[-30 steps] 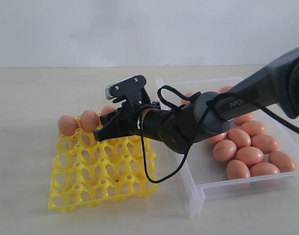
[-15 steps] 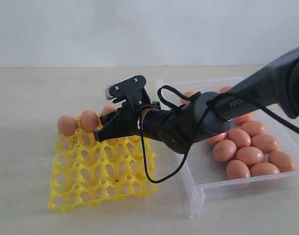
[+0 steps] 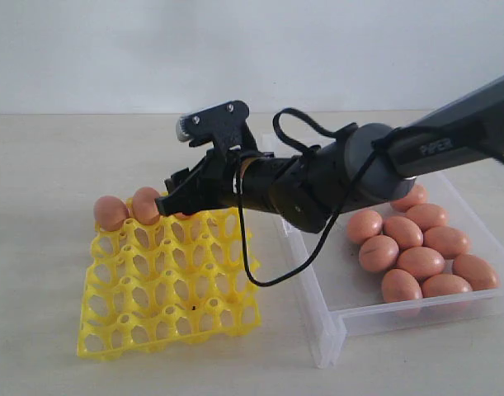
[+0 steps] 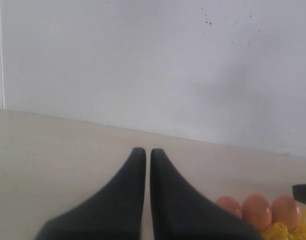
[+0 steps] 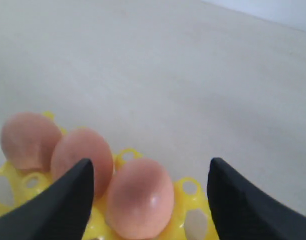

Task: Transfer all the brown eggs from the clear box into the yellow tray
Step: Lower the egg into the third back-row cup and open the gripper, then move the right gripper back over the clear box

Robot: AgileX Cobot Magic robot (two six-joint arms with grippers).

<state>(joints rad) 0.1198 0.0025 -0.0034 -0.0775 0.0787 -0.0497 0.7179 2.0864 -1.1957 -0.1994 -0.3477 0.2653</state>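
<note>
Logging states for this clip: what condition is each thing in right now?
Yellow tray, three cups filled along one edge, other visible cups empty.
Tray eggs, upright in cups.
Clear box, open-topped.
Box eggs, lying loose on their sides.
Right gripper, jaws open, either side of the end tray egg.
Left gripper, jaws shut, empty.

A pale beige table (image 3: 54, 157), smooth and matte, runs back to a plain white wall (image 3: 252, 49). The light is soft and even. The left wrist view shows a few small dark specks (image 4: 208, 21) on that wall.
</note>
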